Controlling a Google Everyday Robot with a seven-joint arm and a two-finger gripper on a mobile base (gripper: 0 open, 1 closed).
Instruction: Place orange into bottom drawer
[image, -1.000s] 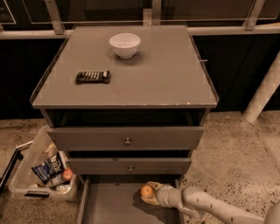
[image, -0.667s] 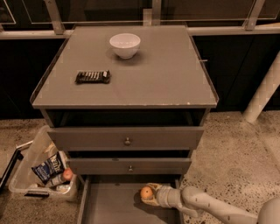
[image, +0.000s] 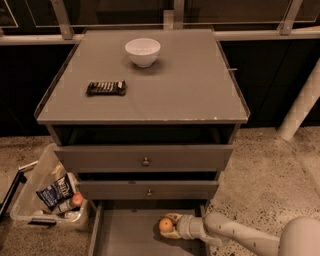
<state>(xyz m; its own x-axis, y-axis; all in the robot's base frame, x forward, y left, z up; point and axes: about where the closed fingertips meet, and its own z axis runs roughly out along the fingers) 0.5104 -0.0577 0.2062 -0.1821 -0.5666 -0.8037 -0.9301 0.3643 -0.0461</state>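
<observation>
Start at the bottom drawer (image: 125, 236), pulled out at the foot of the cabinet and nearest to you. The arm (image: 235, 234) reaches in over the drawer's right wall, and the gripper (image: 171, 226) sits inside the drawer's outline, toward its right side and back half. Its fingers are clamped on the orange (image: 165, 225), one above and one below the fruit as you see it.

The orange is at the gripper's tip on the side facing the drawer's left wall, so the fruit leads and the wrist trails out to the right. It is round, so you have no long axis to line up. What matters is the height. A shadow lies on the drawer floor under the fruit, but you cannot tell whether the orange touches the floor or hangs just above it. I judge the carry to be nearly done. The release is what is left, and a low one would keep the fruit from rolling on the flat floor.

Just left of the drawer, outside its wall, stands a clear plastic bin (image: 31, 216) with packets and a small red ball (image: 77, 200); that ball is not your target. Above the drawer are two shut drawer fronts (image: 148, 190), each with a knob. Farther back on the cabinet top (image: 195, 92) lie a dark snack bar (image: 105, 88) and, beyond it, a white bowl (image: 143, 51).
</observation>
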